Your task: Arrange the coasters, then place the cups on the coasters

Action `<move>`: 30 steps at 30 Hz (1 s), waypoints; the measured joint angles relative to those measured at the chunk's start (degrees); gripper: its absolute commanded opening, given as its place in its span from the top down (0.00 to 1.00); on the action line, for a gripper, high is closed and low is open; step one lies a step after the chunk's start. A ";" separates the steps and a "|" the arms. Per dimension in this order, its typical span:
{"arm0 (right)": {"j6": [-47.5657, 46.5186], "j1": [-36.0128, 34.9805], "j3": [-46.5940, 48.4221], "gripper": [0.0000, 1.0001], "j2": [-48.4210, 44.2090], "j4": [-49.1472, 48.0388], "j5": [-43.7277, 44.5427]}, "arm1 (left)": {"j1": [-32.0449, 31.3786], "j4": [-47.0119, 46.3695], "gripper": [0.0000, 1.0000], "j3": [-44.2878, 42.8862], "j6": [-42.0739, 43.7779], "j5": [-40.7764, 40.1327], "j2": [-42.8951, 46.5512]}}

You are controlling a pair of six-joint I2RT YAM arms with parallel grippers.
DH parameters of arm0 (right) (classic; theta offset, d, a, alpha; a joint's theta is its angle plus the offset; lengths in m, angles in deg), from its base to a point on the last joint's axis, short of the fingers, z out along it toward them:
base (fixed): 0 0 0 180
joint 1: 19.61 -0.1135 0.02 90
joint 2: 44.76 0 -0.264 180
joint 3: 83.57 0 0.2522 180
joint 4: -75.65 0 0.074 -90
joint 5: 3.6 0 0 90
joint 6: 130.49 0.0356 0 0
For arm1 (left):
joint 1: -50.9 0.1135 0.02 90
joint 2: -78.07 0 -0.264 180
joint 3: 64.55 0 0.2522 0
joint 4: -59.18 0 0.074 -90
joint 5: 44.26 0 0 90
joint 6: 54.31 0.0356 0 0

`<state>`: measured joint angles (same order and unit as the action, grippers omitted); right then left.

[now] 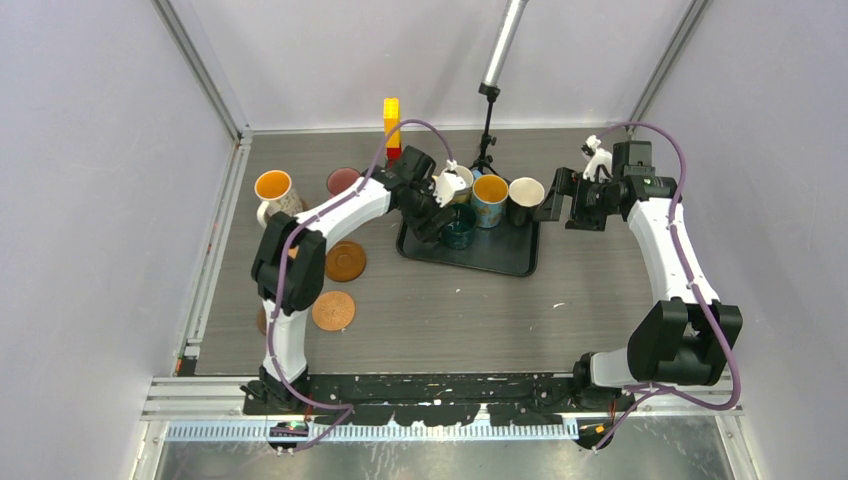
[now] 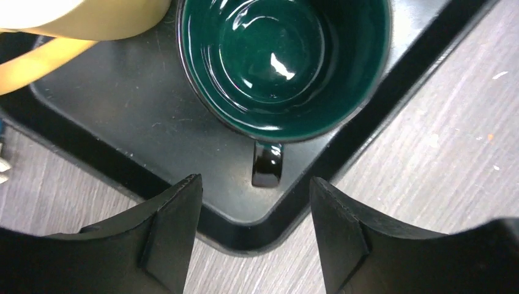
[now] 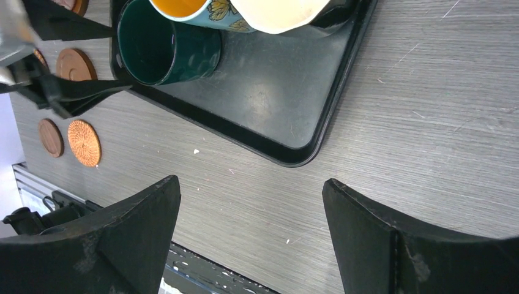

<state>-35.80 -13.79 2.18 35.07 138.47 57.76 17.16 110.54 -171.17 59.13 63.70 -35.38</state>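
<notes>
Both pairs of jaws gape empty, the left aimed at the dark teal ceramic mug (image 2: 284, 61), frame top, whose handle (image 2: 267, 165) it should next clamp.

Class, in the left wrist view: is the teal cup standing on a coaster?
No, the teal cup stands directly on the black tray, near its corner.

The tray (image 1: 500, 262) holds 4 mugs (image 1: 489, 195); the coasters (image 1: 345, 260) lie on the table (image 1: 600, 300) left of it.
</notes>
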 measured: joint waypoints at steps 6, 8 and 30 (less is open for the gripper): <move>-0.52 0.00 -0.44 0.10 -2.12 -0.13 0.00 | -0.33 -2.25 0.47 -0.37 -1.05 -0.46 -5.46; -0.72 0.00 -0.44 0.10 -2.36 -0.13 0.00 | -0.39 -2.54 0.50 -0.39 -1.16 -0.46 -6.45; -1.07 0.00 -0.66 0.10 -2.36 -0.13 0.04 | -0.66 -12.90 1.00 6.86 -3.98 0.66 -3.56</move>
<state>-36.87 -13.79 1.52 32.71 138.33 57.80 16.51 97.65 -164.31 55.15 64.35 -38.94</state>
